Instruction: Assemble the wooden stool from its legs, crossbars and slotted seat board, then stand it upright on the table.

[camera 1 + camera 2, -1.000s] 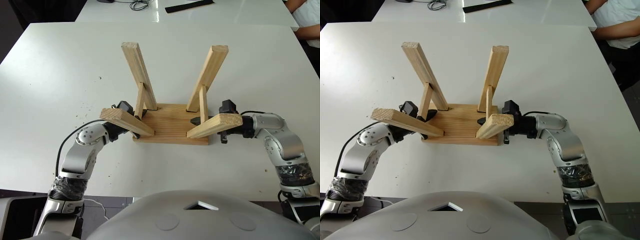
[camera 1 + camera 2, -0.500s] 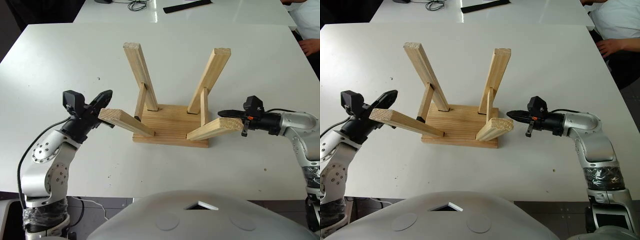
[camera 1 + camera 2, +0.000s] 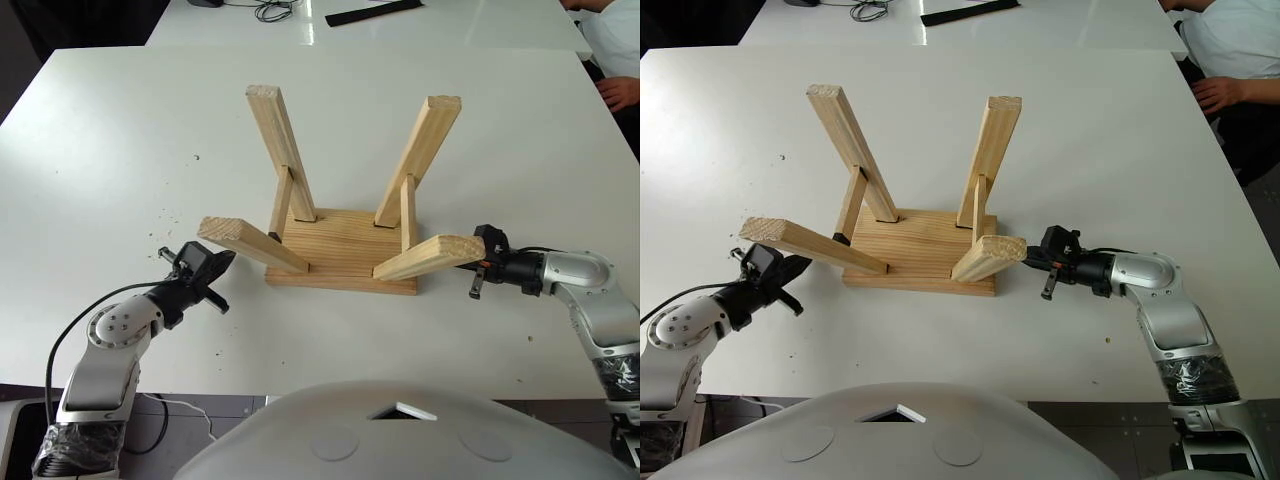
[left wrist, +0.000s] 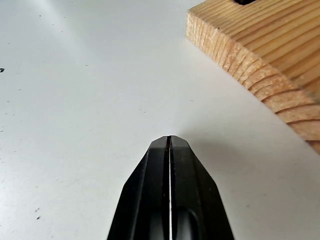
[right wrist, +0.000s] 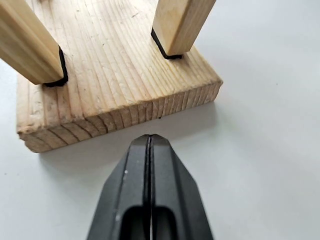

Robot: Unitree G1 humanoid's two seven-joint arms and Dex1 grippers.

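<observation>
The wooden stool lies upside down in mid-table, its slotted seat board (image 3: 340, 252) flat on the white surface. Its legs splay upward: two far ones (image 3: 278, 150) (image 3: 420, 155) and two near ones (image 3: 250, 245) (image 3: 430, 257), with short crossbars (image 3: 283, 200) (image 3: 407, 205) joining each side's pair. My left gripper (image 3: 226, 261) is shut, low over the table just left of the board, under the near left leg's end. The left wrist view has its closed fingertips (image 4: 170, 141) short of the board's corner (image 4: 260, 55). My right gripper (image 3: 1028, 262) is shut too, its tip (image 5: 150, 137) facing the board's right end (image 5: 115, 75).
A second white table behind carries a flat black strip (image 3: 378, 12) and cables (image 3: 280, 8). A person's hand (image 3: 622, 92) rests at the far right edge. Small dark specks (image 3: 165, 215) dot the table left of the stool. Bare table lies to both sides.
Both arms pulled out from under the near legs, swung outward and up, then dropped low and came back toward the board's ends. The left gripper's fingers have closed. The stool has not moved.
</observation>
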